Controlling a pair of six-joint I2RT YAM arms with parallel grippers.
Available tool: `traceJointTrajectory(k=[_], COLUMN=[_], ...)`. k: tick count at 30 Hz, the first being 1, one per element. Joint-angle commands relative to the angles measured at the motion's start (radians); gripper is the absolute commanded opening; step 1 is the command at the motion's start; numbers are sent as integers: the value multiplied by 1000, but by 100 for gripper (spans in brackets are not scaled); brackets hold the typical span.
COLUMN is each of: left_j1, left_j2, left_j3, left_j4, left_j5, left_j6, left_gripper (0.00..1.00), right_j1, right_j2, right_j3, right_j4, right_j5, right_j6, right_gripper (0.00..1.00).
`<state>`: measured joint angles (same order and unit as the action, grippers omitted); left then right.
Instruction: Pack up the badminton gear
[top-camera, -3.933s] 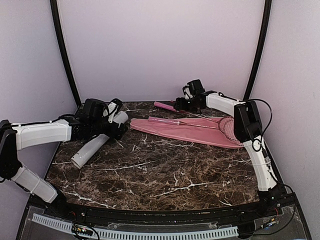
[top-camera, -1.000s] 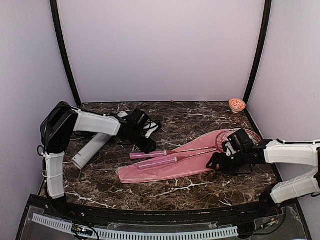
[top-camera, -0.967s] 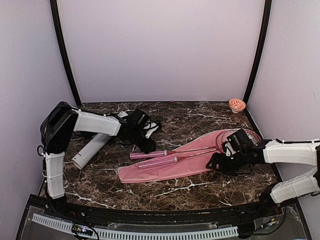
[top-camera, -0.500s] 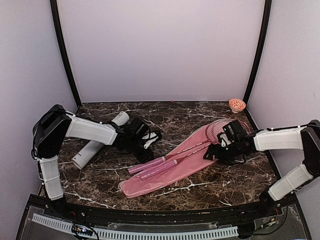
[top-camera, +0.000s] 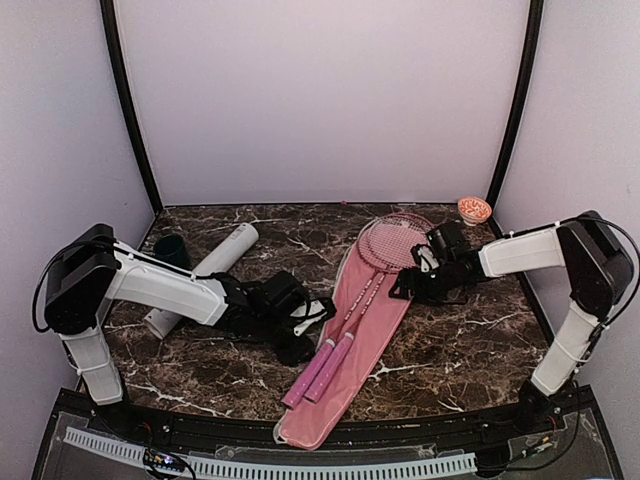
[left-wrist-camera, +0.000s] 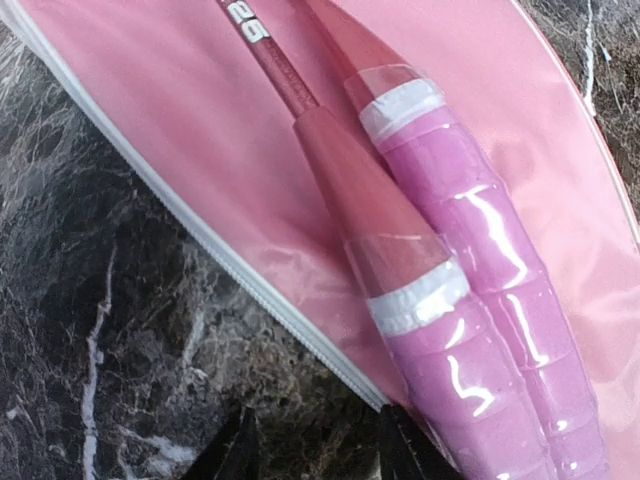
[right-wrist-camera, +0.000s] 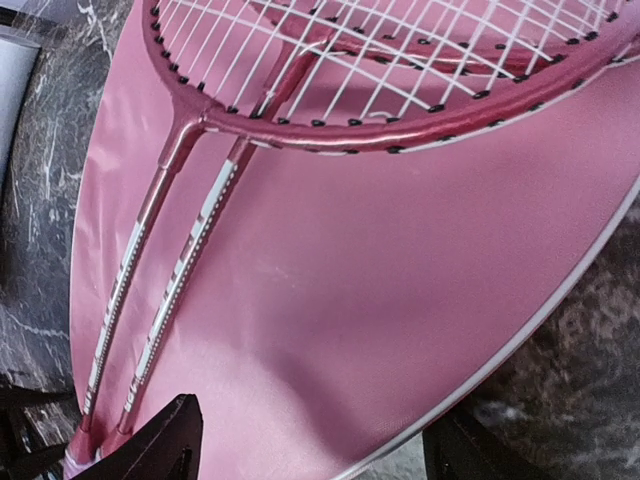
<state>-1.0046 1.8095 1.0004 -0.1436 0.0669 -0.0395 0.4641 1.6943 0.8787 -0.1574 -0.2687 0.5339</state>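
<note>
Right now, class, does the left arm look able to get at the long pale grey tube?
Probably yes. The long pale grey tube lies uncovered just behind that arm's forearm; the left pincer, by the pink racket handles, would need to swing back.

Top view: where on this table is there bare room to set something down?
Front right, between the pink cover and the table's right edge; back centre, between the grey tube and the rackets. Crowded at left around tube and green cup.
</note>
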Motion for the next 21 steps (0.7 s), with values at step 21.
traceJointTrajectory(k=[21], left_j1=[153], left_j2=[129], left_j3=[389], left_j4=[64], left_j5=[96], left_j6=[-204], left_gripper=[66], right_j1=[-41], right_j2=[31], right_j3=[-7], right_j4=[160], right_j5=[-136], right_j6=[50], right_gripper=[63])
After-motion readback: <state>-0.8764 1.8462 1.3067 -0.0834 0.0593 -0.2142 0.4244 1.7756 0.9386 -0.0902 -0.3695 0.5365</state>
